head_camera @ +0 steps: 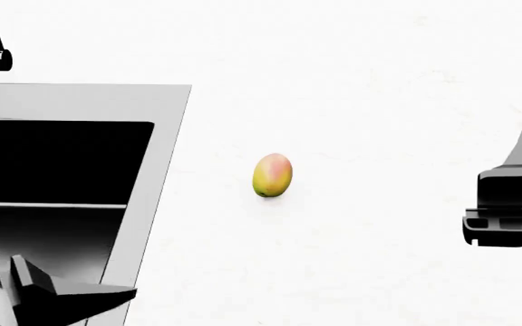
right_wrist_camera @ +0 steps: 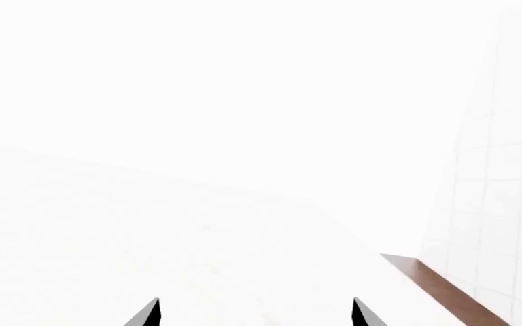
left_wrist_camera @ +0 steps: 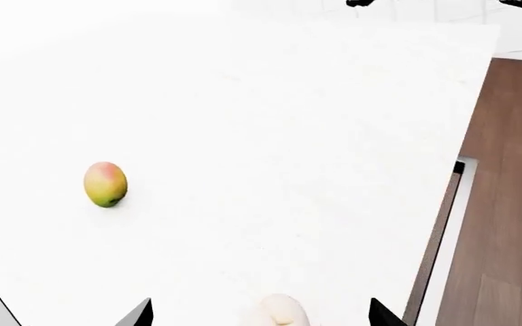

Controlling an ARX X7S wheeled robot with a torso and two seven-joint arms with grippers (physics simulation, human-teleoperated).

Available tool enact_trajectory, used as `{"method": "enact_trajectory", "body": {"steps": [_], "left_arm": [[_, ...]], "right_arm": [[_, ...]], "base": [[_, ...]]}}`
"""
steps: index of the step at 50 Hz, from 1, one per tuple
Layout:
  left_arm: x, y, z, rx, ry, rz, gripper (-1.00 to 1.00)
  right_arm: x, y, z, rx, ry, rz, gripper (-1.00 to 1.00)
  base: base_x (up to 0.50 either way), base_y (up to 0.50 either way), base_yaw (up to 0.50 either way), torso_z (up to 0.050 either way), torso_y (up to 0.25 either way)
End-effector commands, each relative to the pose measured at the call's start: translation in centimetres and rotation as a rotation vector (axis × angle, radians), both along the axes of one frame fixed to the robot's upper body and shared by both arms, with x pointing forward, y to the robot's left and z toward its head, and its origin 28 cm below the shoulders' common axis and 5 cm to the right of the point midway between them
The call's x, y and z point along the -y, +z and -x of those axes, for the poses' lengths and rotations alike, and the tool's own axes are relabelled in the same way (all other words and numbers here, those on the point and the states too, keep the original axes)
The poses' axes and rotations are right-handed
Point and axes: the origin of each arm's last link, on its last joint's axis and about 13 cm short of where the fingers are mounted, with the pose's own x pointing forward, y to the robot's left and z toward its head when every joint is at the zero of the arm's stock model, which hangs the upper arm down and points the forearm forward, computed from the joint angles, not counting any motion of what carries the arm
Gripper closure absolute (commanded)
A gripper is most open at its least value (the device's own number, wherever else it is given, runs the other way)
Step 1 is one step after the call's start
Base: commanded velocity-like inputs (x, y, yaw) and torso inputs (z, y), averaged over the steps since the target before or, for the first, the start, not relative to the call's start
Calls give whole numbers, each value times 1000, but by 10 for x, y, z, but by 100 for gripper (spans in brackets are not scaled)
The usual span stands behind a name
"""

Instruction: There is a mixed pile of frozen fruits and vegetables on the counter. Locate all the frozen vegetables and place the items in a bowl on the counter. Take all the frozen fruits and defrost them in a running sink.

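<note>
White counter (head_camera: 379,68) | mango (head_camera: 273,175) lone beside sink (head_camera: 157,170) | both hands apart

White counter (head_camera: 379,81) carries a mango (head_camera: 273,175) lying alone on its side, to the right of the black sink (head_camera: 143,170) set into it. A cream-white ball (left_wrist_camera: 279,312) also rests there, well apart from the mango.

Left black angular gripper (left_wrist_camera: 261,314): jaws spread wide, two dark fingertips (left_wrist_camera: 139,314) apart, nothing gripped; seen low at the head view's left. Right black angular gripper (right_wrist_camera: 255,314): jaws likewise parted, empty, at the head view's right edge.
</note>
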Motion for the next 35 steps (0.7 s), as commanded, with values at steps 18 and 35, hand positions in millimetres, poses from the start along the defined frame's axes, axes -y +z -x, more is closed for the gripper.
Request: {"method": "enact_trajectory", "body": {"steps": [18,35], "left_arm": [[5,-34,7,-100,-41,-128,-100],[21,-46,-20,-83,-26,-167,-100]], "right_arm": [[-1,0,1,24,22,-27,-100],[-1,-1,0,21,29,-26,-100]], "base": [[0,0,0,1,0],[0,0,0,0,0]]}}
